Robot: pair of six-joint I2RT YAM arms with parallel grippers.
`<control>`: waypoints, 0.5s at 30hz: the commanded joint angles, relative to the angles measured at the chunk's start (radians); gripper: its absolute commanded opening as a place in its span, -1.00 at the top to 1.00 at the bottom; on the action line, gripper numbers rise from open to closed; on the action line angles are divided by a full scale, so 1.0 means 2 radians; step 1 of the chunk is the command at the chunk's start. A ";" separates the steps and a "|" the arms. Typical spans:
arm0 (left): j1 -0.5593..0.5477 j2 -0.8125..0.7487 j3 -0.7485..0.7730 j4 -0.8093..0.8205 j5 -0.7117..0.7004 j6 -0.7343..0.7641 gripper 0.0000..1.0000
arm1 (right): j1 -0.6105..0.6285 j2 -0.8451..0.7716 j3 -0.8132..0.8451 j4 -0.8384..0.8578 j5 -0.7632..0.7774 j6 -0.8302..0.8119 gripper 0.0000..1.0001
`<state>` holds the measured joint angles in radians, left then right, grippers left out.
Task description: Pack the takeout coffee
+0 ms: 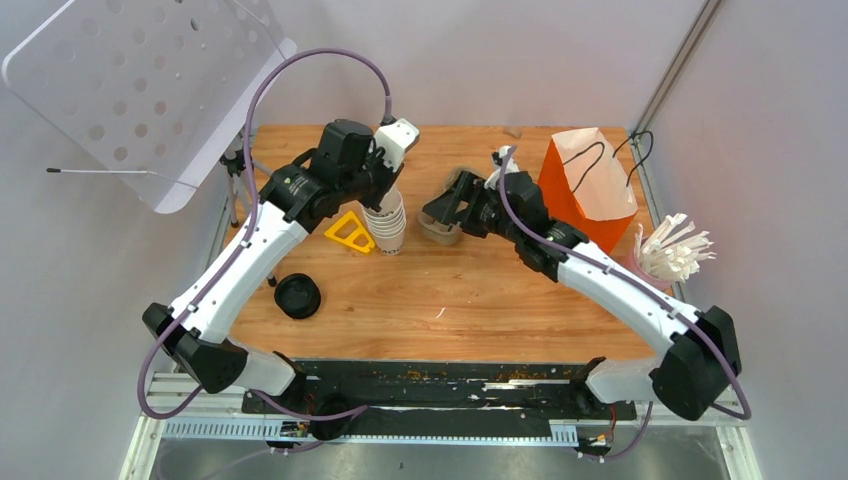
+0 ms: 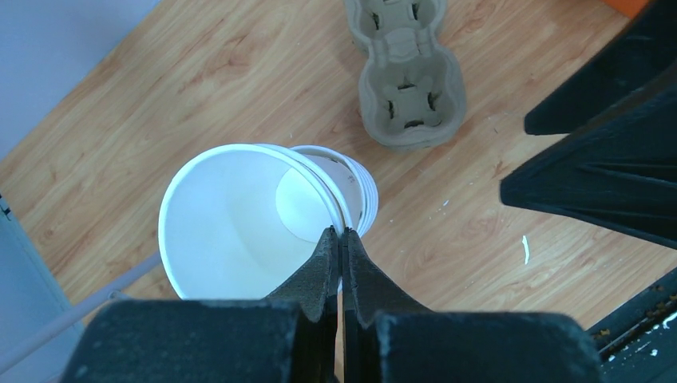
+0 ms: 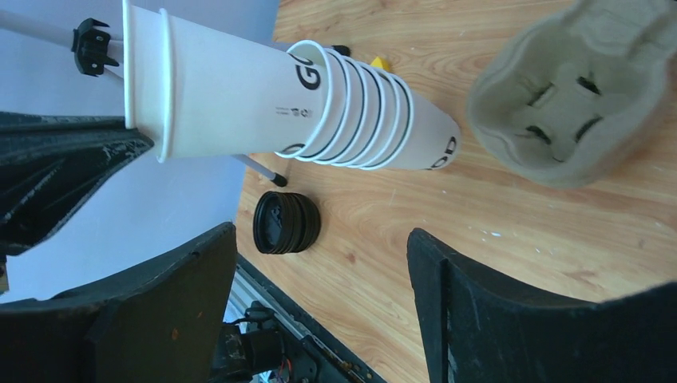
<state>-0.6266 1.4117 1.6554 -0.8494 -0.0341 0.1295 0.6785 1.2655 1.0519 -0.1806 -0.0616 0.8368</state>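
Where the bare wooden tabletop (image 1: pixel 470 300) meets pale walls (image 1: pixel 480 50), you have: two nested white paper cups with dark lettering (image 3: pixel 215 88), smooth and tapered, their bases nested in the stack of white cups (image 3: pixel 375 120). Your left gripper (image 2: pixel 342 233) is pinched closed on their rolled rims. Your right gripper (image 3: pixel 321 233), spread wide and holding nothing, hovers near the moulded grey pulp carrier (image 3: pixel 571 104). Black plastic lids (image 3: pixel 286 223) lie apart, toward the near left. An orange paper bag (image 1: pixel 585 185) stands far right.
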 commanded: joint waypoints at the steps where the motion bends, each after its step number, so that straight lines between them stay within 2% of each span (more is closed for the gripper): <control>1: 0.001 -0.009 -0.004 0.026 0.006 0.013 1.00 | -0.009 0.041 0.047 0.083 -0.067 0.005 -0.55; 10: 0.001 -0.006 -0.013 0.033 0.011 0.017 1.00 | -0.011 0.104 0.098 0.122 -0.103 0.017 -0.56; 15: 0.001 -0.006 -0.012 0.034 0.013 0.015 1.00 | -0.010 0.125 0.117 0.114 -0.103 0.023 -0.54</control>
<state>-0.6266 1.4120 1.6268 -0.8261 -0.0265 0.1448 0.6594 1.4918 1.2259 -0.0032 -0.2447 0.8600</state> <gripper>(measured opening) 0.009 0.774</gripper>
